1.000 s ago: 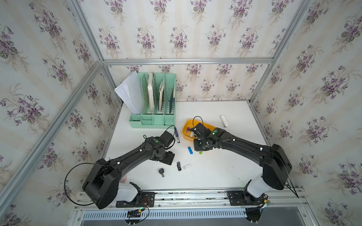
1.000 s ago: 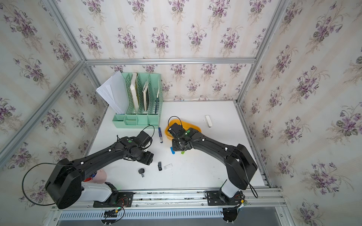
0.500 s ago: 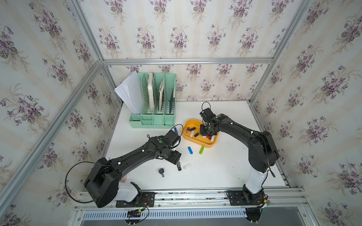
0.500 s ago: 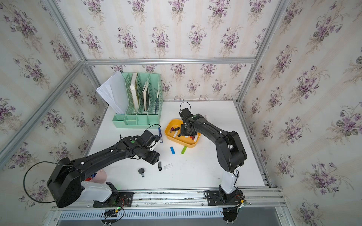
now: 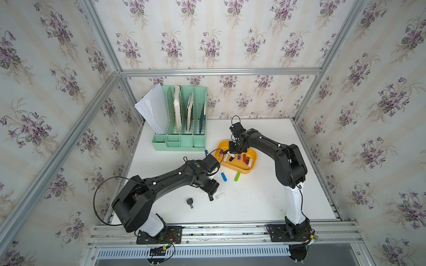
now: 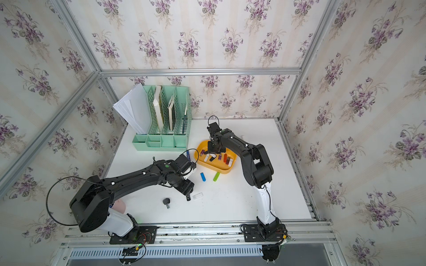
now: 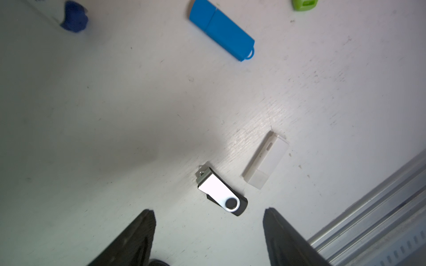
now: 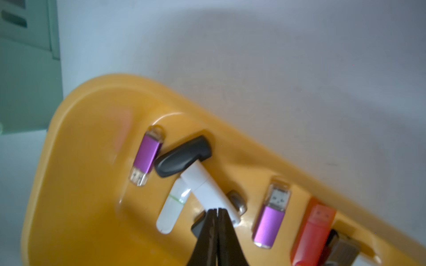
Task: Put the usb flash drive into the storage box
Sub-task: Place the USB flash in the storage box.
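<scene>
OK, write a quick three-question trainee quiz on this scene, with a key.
1. Short answer: is the green drive inside the yellow box or outside it?
2. True or false: the jaws of the right arm stand open.
3. Which drive lies closest to the open jaws of the left arm? A the blue drive; B the black-and-silver drive; C the green drive.
Key: 1 outside, on the table beside it. 2 false, they are shut over the box. 3 B.

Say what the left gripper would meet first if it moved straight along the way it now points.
Most likely the black-and-silver swivel flash drive, which lies on the white table just ahead of the open left gripper, roughly between its jaws. Depth is unclear, so a fingertip might touch the table first.
</scene>
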You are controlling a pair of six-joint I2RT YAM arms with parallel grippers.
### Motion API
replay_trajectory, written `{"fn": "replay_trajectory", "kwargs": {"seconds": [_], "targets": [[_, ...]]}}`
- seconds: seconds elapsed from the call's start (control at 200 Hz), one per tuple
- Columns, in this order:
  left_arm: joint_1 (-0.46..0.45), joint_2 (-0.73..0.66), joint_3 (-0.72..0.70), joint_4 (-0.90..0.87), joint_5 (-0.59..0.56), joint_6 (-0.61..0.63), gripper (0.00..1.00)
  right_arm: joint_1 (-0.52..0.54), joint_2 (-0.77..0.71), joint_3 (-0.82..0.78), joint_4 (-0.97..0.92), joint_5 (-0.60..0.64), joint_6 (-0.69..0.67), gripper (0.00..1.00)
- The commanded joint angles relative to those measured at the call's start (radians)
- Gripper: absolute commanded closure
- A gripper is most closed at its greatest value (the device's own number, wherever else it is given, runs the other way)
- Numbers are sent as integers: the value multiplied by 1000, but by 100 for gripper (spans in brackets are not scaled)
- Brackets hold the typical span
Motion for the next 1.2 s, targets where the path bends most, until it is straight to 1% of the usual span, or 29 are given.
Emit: {"fn": "replay_trajectory", "kwargs": {"seconds": [0.0,0.115,0.23,0.375,0.499,0.659,0.759,0.854,0.929,1.049,1.194], "targets": [[-1,4,7,15,1,9,21,0,30,36,2,-11,-5,89],[-1,13,11,12,8,6,21,-4,54,81,-20,0,-11,89],[-13,18,17,18,19,10,21,-10,40,81,-15,9,-11,88],[-22,38,30,11,10,20,21,-13,50,79,-31,-28,-24,89],[-22,40,34,5,1,21,21,-12,31,45,-15,-67,-41,89],[-23,53,43,6,3,12,21,-18,27,48,-48,6,-41,88],[-23,84,61,-5,-23,5,21,-18,-2,20,-70,44,-48,88],[-20,134,116,-37,-83,-7,21,-25,-64,-55,-68,81,-49,87],[-16,176,189,-73,-123,-20,21,-37,-115,-116,-64,90,-48,87],[5,237,303,-107,-131,-46,21,-51,-172,-190,-62,74,-57,87],[29,323,439,-162,-158,-42,21,-51,-222,-256,-55,45,-66,87]]}}
